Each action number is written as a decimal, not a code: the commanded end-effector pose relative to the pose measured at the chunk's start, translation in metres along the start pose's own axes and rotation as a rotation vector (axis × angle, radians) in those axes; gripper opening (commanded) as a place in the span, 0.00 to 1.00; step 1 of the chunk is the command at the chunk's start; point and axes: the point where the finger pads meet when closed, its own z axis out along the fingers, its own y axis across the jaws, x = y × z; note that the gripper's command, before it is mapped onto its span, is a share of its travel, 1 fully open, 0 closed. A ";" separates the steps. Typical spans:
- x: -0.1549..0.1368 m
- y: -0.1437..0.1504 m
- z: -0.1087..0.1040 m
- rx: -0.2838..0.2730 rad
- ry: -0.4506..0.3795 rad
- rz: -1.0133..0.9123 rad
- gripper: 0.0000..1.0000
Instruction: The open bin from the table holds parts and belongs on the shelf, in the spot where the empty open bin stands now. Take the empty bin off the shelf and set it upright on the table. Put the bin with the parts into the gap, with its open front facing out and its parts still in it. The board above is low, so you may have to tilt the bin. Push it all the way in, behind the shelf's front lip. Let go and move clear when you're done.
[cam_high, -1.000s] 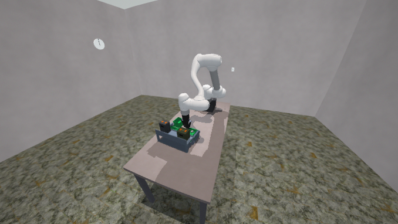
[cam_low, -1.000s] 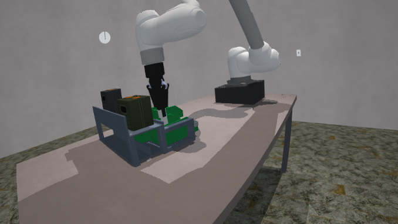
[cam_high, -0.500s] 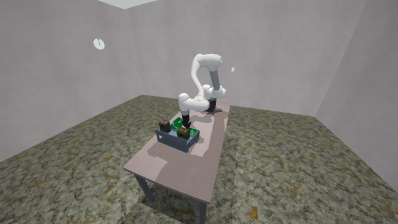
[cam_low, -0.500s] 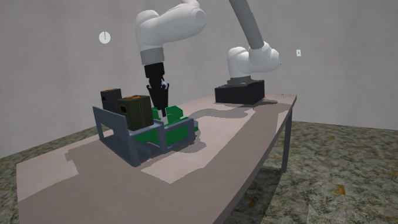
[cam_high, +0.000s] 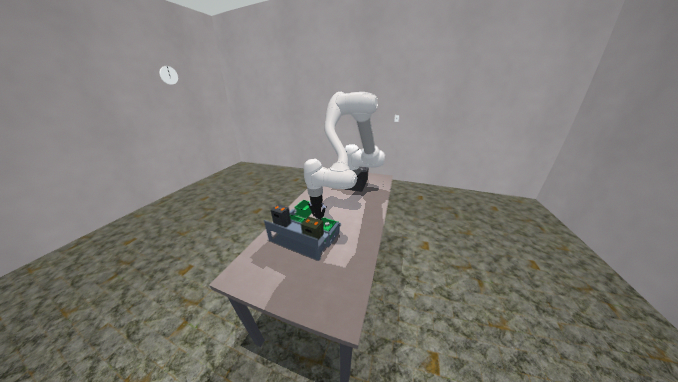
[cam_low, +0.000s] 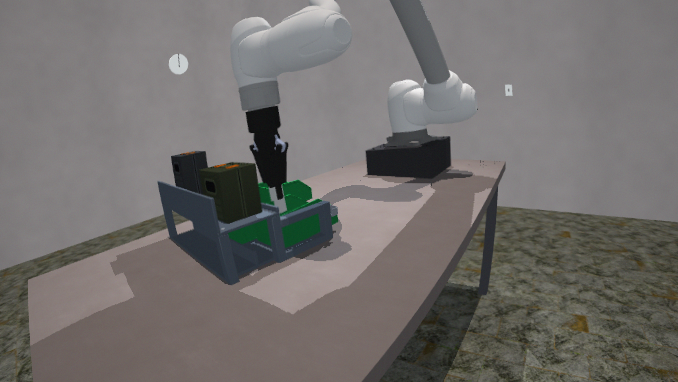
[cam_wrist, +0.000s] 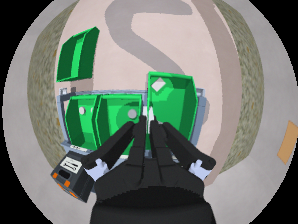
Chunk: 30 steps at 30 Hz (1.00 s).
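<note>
A grey shelf (cam_high: 295, 241) (cam_low: 192, 206) (cam_wrist: 64, 106) stands on the table (cam_high: 320, 285) (cam_low: 200, 320). Green open bins sit side by side in it, as the wrist view shows (cam_wrist: 83, 119). The green bin with the parts (cam_wrist: 174, 106) (cam_high: 328, 226) (cam_low: 300, 230) sits at the shelf's right end with a white part (cam_wrist: 158, 86) in it, and sticks out past the front. Another green bin (cam_wrist: 76, 52) (cam_high: 302, 206) (cam_low: 296, 189) stands on the table in front of the shelf. My gripper (cam_wrist: 147, 112) (cam_high: 318, 212) (cam_low: 280, 194) points down, shut on the left wall of the bin with the parts.
Two dark boxes with orange marks (cam_high: 280, 215) (cam_high: 312, 227) (cam_low: 187, 170) (cam_low: 230, 191) stand on the shelf's top board. The black robot base (cam_low: 407, 156) sits at the table's far end. The shelf's board lies close above the bins.
</note>
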 end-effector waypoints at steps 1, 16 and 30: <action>0.000 -0.003 0.000 0.004 0.004 -0.002 0.10; 0.002 -0.003 0.002 0.004 -0.024 -0.002 0.10; 0.002 -0.003 0.002 0.004 -0.025 -0.002 0.10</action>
